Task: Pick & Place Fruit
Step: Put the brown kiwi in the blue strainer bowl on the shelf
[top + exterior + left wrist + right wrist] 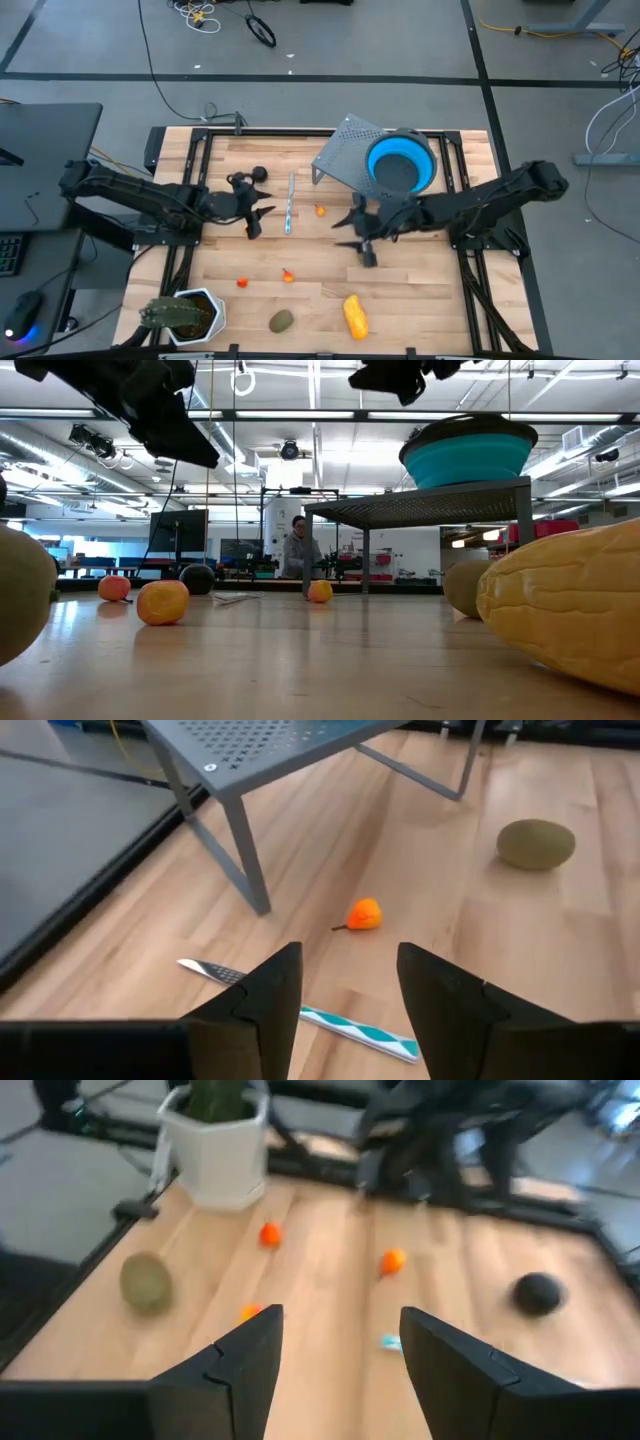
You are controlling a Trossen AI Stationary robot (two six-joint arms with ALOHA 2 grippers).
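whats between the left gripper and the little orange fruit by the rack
The pale-blue stick lies across that stretch. In the high view it sits between the open left gripper and the orange fruit; otherwise bare wood.

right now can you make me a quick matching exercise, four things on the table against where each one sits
Things:
1. blue bowl
2. yellow fruit
3. potted plant
4. dark round fruit

Places:
A. near left corner of the table
B. on top of the grey perforated stand
C. far side, just beyond the left gripper
D. near edge, beside the olive-brown oval

Pairs: 1-B, 2-D, 3-A, 4-C
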